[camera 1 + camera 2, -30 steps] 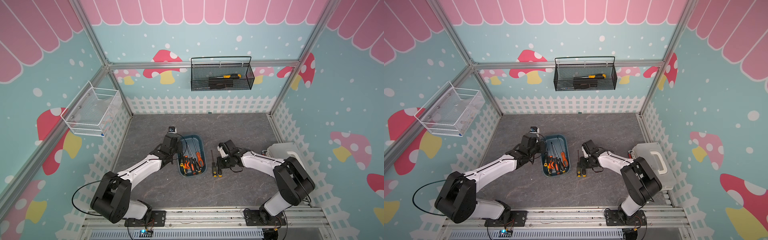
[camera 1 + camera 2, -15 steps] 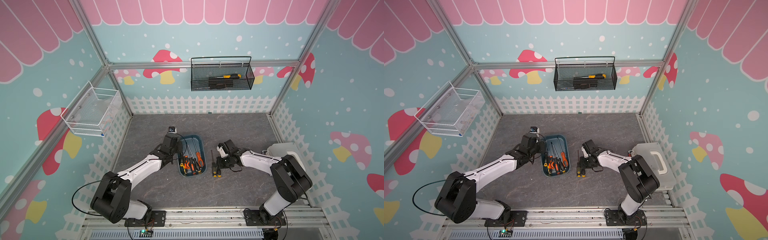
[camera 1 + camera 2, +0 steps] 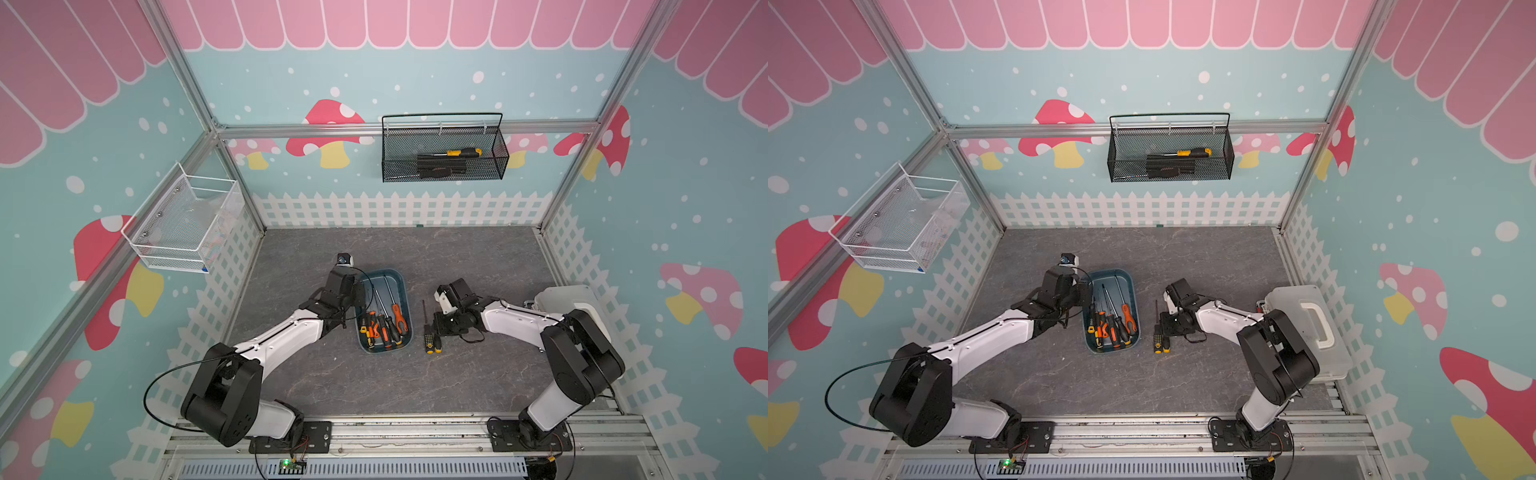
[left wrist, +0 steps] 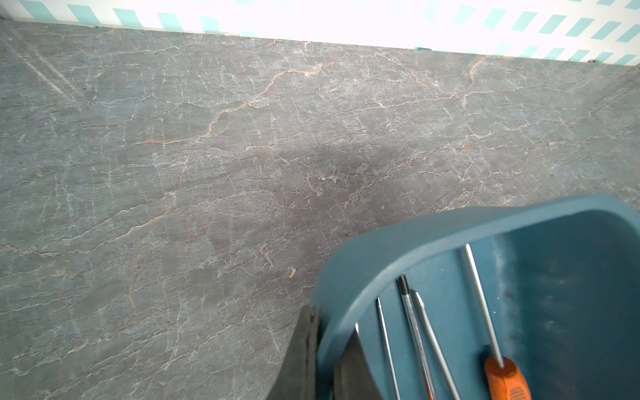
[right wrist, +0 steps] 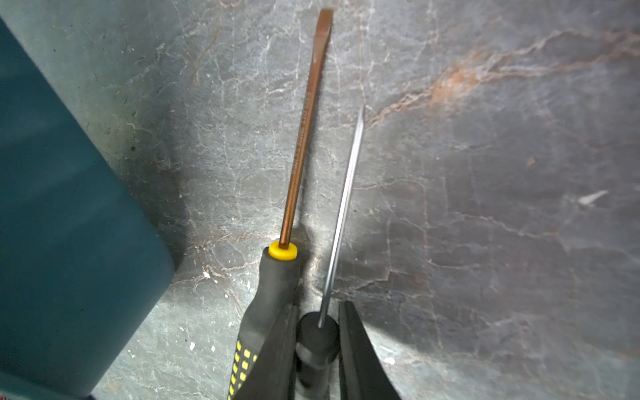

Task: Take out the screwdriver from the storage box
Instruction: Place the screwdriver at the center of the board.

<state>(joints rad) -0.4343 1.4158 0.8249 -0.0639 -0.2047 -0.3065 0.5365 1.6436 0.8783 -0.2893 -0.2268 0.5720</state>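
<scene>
The teal storage box sits mid-table with several orange-and-black screwdrivers inside. My left gripper is shut on the box's left rim, one finger outside the wall and one inside. Right of the box, two screwdrivers lie side by side on the table. One has a black handle with yellow dots. The other is a thin-shafted black-handled screwdriver. My right gripper is slightly open round its handle, low at the table.
A black mesh basket hangs on the back wall with a yellow-handled tool in it. A white wire basket hangs on the left wall. A whitish case with a handle stands at the right edge, beside the right arm.
The right arm's upper links have shifted slightly to the left. Both grippers, the box and the screwdrivers stay where they were.
</scene>
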